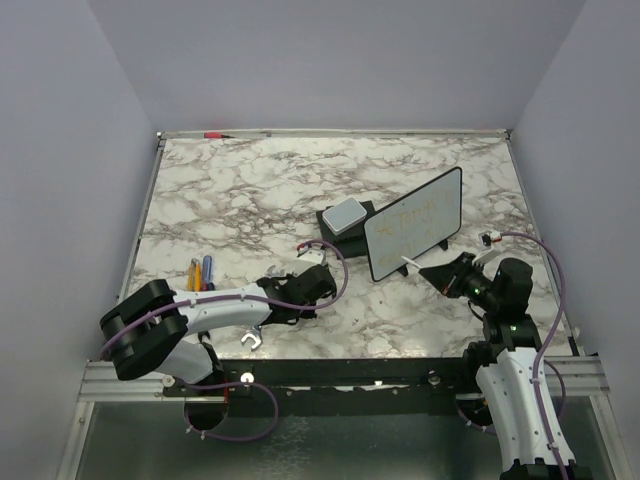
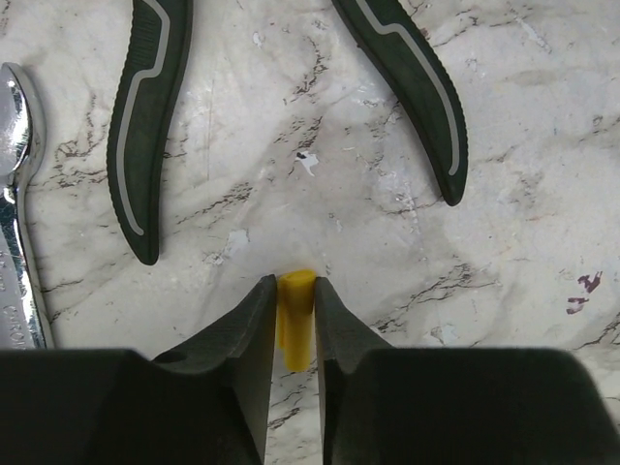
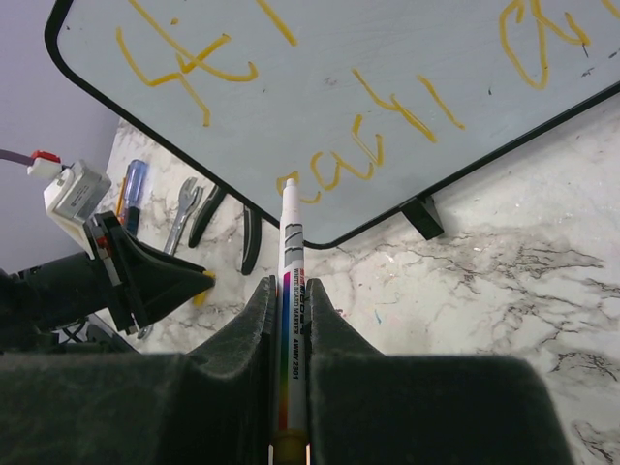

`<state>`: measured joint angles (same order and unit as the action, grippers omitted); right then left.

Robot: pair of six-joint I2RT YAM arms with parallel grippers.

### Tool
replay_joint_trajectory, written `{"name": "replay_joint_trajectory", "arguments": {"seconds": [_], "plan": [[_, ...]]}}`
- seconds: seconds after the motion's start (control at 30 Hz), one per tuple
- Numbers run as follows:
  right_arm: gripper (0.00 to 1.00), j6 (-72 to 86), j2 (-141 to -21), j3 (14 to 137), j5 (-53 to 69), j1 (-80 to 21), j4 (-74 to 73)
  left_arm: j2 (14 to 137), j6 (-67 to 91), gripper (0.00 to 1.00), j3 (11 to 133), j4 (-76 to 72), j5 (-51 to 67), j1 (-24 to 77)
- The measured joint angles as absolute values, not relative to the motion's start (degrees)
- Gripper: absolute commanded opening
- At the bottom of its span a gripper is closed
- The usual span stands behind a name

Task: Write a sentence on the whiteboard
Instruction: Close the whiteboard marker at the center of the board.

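The right gripper (image 3: 289,291) is clamped on a white marker (image 3: 292,242). The barrel print reads "BOARD MARKER"; the smaller characters are illegible. The marker's tip meets the whiteboard (image 3: 387,58) just ahead of the fingertips, near the board's lower edge. The sentence (image 3: 334,170) is yellow handwriting, and its words can't be made out. The left gripper (image 2: 294,286) pinches a yellow cap (image 2: 295,329). Black-handled pliers (image 2: 145,126) lie ahead of it, with a chrome wrench (image 2: 17,194) to its left.
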<state>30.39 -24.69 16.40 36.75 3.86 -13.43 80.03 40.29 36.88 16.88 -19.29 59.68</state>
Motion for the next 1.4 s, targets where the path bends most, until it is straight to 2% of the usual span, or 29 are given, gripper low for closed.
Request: {"name": "replay_joint_trajectory", "arguments": {"seconds": [0.1, 0.33, 0.47, 0.7, 0.9, 1.0, 1.17, 1.4], "plan": [[0.01, 30.4, -24.8, 16.4, 37.3, 3.9, -13.4, 80.2, 40.5, 0.00, 37.0, 17.4, -19.6, 59.8], [0.01, 30.0, -25.7, 16.2, 44.3, 3.9, -11.8, 78.1, 41.5, 0.00, 36.8, 18.7, -20.2, 60.1], [0.01, 31.6, -24.7, 15.3, 47.7, 3.9, -8.8, 72.3, 43.1, 0.00, 34.6, 17.0, -19.6, 58.4], [0.01, 37.2, -20.2, 14.7, 48.6, 3.4, -1.5, 58.2, 49.9, 0.00, 30.4, 2.8, -15.2, 47.1], [0.01, 39.9, -22.3, 14.7, 46.9, 0.8, 6.2, 56.0, 57.4, 0.00, 29.2, -11.9, -9.8, 41.8], [0.01, 39.9, -26.2, 15.5, 44.0, -4.5, 8.4, 58.6, 60.7, 0.00, 28.8, -18.3, -6.3, 39.3], [0.01, 38.1, -31.8, 18.9, 35.3, -20.0, 12.3, 61.2, 65.8, 0.00, 27.6, -25.5, -2.9, 36.7], [0.01, 36.6, -36.1, 19.5, 22.2, -33.4, 22.2, 56.3, 72.0, 0.00, 24.4, -30.9, -3.1, 34.1]]}}
